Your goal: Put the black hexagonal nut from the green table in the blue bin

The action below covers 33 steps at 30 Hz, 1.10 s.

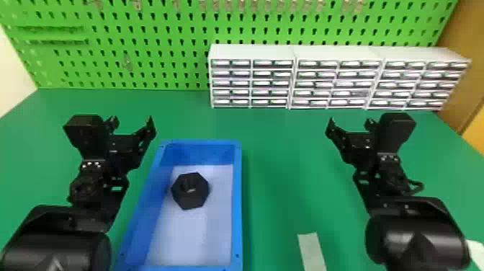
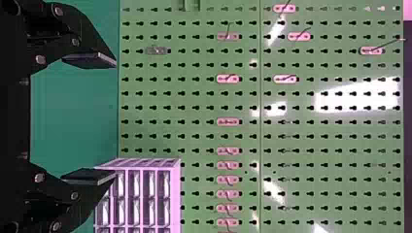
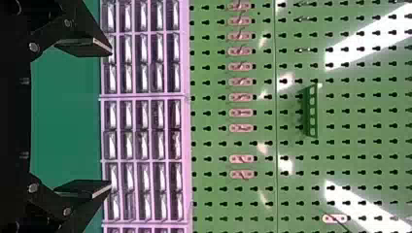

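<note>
The black hexagonal nut [image 1: 190, 191] lies inside the blue bin [image 1: 237, 201], on its pale floor toward the far end. My left gripper [image 1: 132, 124] is at the left of the bin's far end, above the green table [image 1: 273, 173], open and apart from the nut. My right gripper [image 1: 351, 124] stands well to the right of the bin, also open. In the left wrist view the left gripper [image 2: 116, 120] has its two fingers wide apart with nothing between them. The right wrist view gives the right gripper [image 3: 111, 118] likewise spread and holding nothing.
White drawer cabinets [image 1: 252, 81] stand along the table's back right, in front of a green pegboard [image 1: 151, 47]. A pale strip [image 1: 312, 252] lies on the table near the front, right of the bin. Another white item [image 1: 476, 252] is at the right edge.
</note>
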Each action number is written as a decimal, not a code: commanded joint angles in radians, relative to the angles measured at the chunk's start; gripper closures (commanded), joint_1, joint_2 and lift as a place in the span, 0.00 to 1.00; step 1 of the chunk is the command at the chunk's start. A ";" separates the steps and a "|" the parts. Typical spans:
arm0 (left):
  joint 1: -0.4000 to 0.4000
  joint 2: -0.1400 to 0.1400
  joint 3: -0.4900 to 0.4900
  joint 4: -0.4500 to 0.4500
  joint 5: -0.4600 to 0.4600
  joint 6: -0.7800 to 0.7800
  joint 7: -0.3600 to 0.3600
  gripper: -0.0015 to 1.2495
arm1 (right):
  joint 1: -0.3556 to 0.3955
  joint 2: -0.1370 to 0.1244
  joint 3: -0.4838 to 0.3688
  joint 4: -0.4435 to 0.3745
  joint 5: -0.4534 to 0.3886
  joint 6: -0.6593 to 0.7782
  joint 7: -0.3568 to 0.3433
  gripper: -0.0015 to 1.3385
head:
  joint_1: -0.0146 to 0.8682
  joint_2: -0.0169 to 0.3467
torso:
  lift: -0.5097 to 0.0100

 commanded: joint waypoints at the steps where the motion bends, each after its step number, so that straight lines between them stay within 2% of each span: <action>1: 0.002 -0.001 -0.001 0.001 0.002 0.000 0.000 0.36 | 0.012 0.001 0.001 0.002 0.005 -0.002 -0.003 0.24 | 0.79 0.19 | 0.79; 13: 0.002 -0.001 -0.001 0.001 0.003 0.000 0.000 0.36 | 0.022 0.001 -0.004 0.002 -0.001 -0.003 -0.006 0.24 | 0.79 0.19 | 0.79; 17: 0.002 -0.001 -0.002 0.001 0.003 0.000 0.000 0.36 | 0.029 0.001 0.001 0.017 -0.007 -0.062 -0.021 0.24 | 0.79 0.19 | 0.79; 33: 0.005 -0.003 0.001 0.001 0.003 -0.006 0.002 0.36 | 0.024 0.001 0.011 0.019 0.004 -0.060 -0.027 0.24 | 0.79 0.19 | 0.79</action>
